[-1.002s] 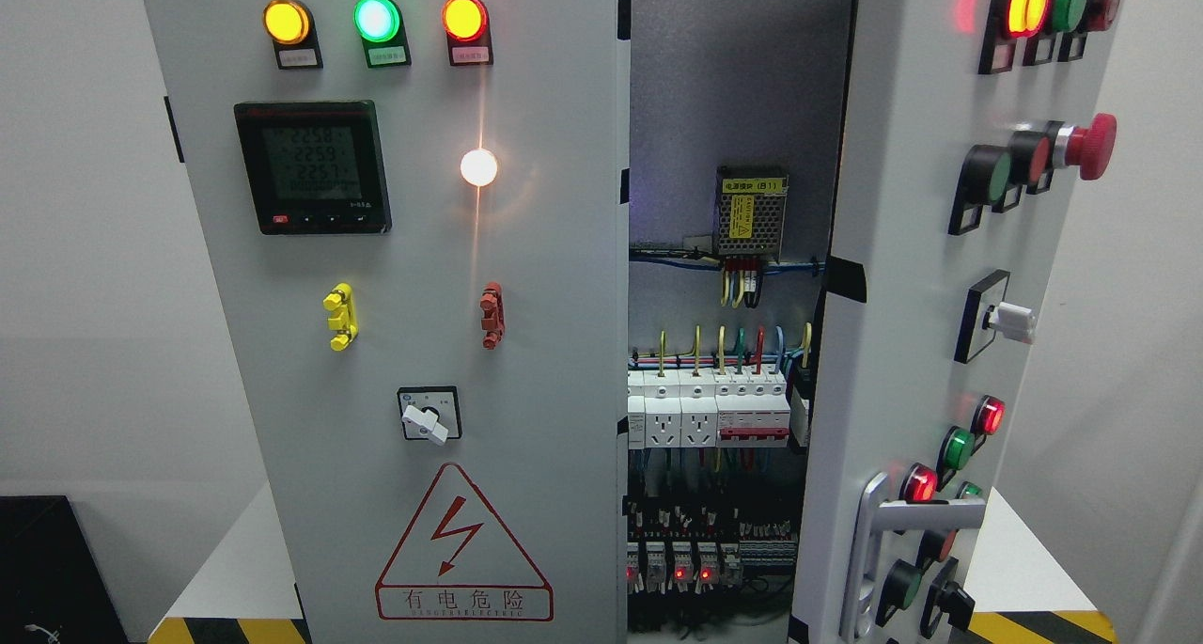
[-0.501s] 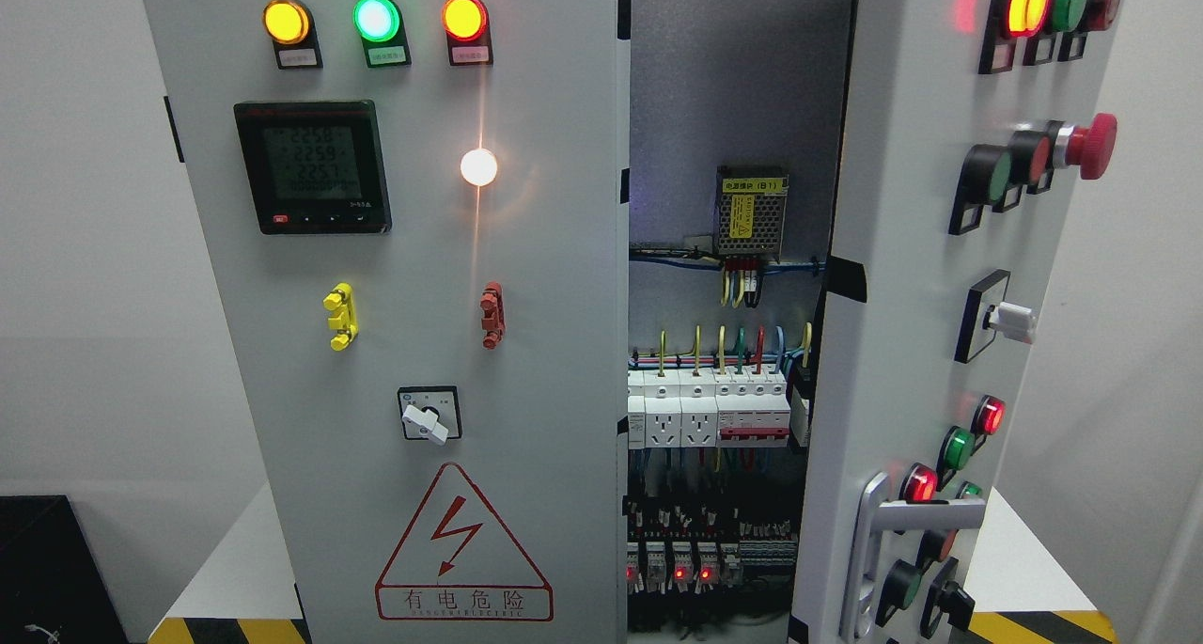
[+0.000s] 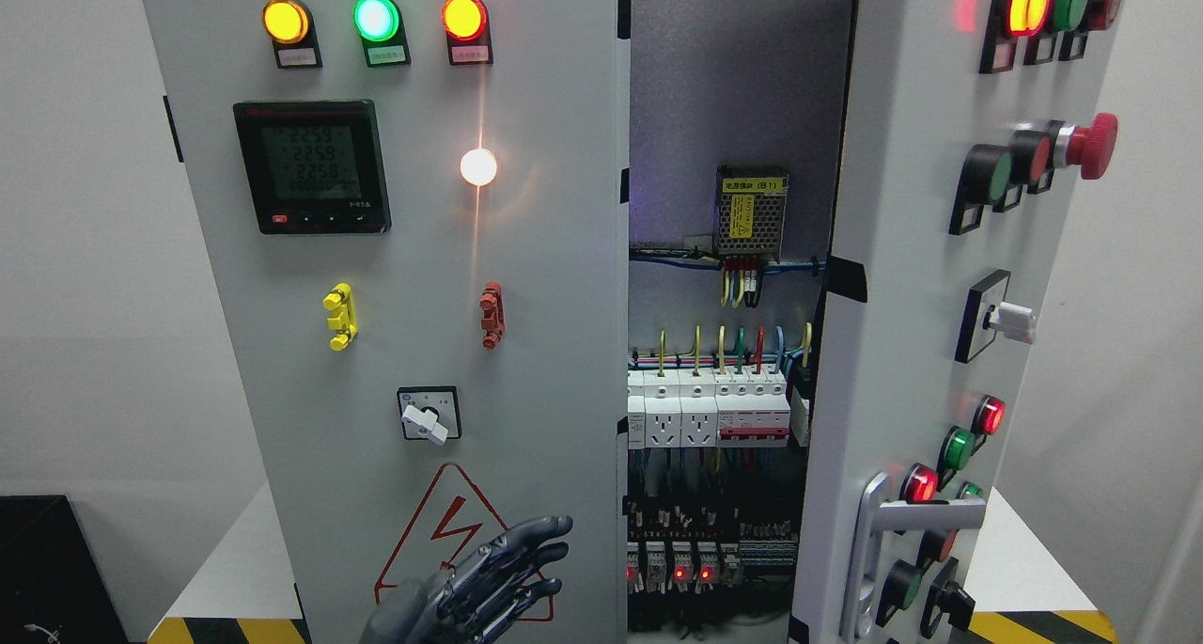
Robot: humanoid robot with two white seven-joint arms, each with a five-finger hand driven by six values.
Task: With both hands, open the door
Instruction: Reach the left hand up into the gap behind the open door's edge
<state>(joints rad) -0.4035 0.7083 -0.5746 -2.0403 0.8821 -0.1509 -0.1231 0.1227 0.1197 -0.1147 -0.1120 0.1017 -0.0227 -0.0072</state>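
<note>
Two doors front the cabinet: right door (image 3: 902, 277) stands ajar, left door (image 3: 423, 277) shut. Judged stiff sheet metal, hinged, best taken by its free edge beside the gap. Left hand (image 3: 479, 583), fingers extended and empty, hovers near that lower edge.

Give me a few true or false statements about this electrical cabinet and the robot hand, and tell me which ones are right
1. The grey right-hand cabinet door stands ajar, showing wiring inside. True.
2. The dark grey left hand grips the silver lever handle. False: it is in front of the red triangular warning sign on the left door, fingers extended, holding nothing.
3. The round green indicator lamp sits between two amber ones. True.
4. The right hand shows beside the red mushroom-shaped stop button. False: no right hand is in view.
</note>
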